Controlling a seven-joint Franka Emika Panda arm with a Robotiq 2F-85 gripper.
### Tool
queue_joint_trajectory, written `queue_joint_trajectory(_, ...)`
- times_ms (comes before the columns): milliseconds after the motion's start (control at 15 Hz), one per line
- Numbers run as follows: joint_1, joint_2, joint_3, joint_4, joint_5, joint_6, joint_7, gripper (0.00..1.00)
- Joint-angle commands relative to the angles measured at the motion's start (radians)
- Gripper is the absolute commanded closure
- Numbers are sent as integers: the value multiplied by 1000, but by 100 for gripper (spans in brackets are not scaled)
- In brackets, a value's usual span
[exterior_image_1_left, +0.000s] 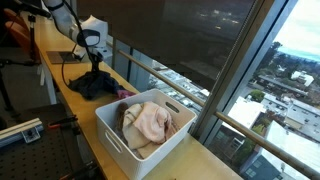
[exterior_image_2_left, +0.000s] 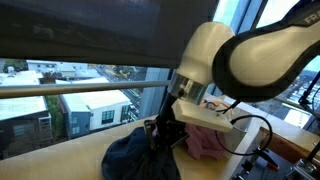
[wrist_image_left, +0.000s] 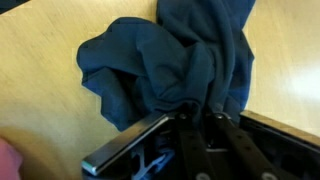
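A dark blue cloth (wrist_image_left: 165, 60) lies bunched on the wooden counter; it also shows in both exterior views (exterior_image_1_left: 93, 85) (exterior_image_2_left: 135, 157). My gripper (wrist_image_left: 200, 112) is down on the cloth with its fingers shut on a fold of the fabric; it appears in both exterior views (exterior_image_1_left: 96, 66) (exterior_image_2_left: 165, 135). The pinched part of the cloth is pulled up towards the fingers. The rest of the cloth spreads on the counter around them.
A white bin (exterior_image_1_left: 113, 132) with a pink-beige cloth (exterior_image_1_left: 146, 122) in it stands on the counter beside the blue cloth; the pink cloth also shows behind my arm (exterior_image_2_left: 205, 143). A window with a railing (exterior_image_1_left: 190, 90) runs along the counter's far edge.
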Motion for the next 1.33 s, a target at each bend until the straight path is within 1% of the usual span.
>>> queue_joint_trajectory(0, -28, -244, -9, -229, 31, 82, 54, 97)
queue_joint_trajectory(267, -74, -478, -10, -392, 3, 84, 132, 97)
queue_joint_trajectory(533, -155, -718, 3, -503, -42, 50, 221, 97)
queue_joint_trajectory(733, -246, -894, 13, -543, -79, -18, 267, 97)
queue_joint_trajectory(867, -300, -999, 2, -542, -88, -105, 256, 97)
queue_joint_trajectory(933, -328, -1028, 1, -531, -97, -143, 249, 97)
queue_joint_trajectory(1067, -376, -1044, 3, -508, -111, -188, 236, 97)
queue_joint_trajectory(1267, -420, -1021, 7, -495, -122, -197, 222, 97)
